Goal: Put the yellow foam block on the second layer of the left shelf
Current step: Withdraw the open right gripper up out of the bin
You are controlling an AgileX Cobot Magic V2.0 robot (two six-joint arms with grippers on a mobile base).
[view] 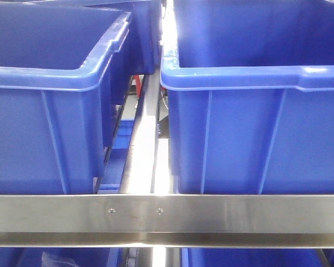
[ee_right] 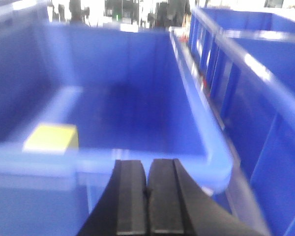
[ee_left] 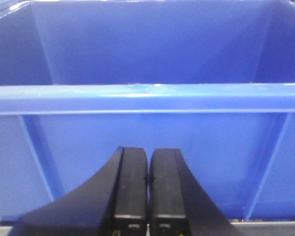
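Note:
The yellow foam block (ee_right: 51, 139) lies inside a blue bin (ee_right: 137, 113), in its near left corner just behind the front rim; only the right wrist view shows it. My right gripper (ee_right: 147, 169) is shut with nothing in it, in front of that bin's front rim and to the right of the block. Facing the front wall of another blue bin (ee_left: 147, 98), my left gripper (ee_left: 148, 157) is shut and empty, its tips below the rim. The front view shows neither gripper and no block.
Two blue bins (view: 50, 105) (view: 256, 122) stand side by side on a shelf behind a steel front rail (view: 167, 214), a narrow gap with a metal upright (view: 147, 150) between them. More blue bins (ee_right: 255, 73) stand to the right in the right wrist view.

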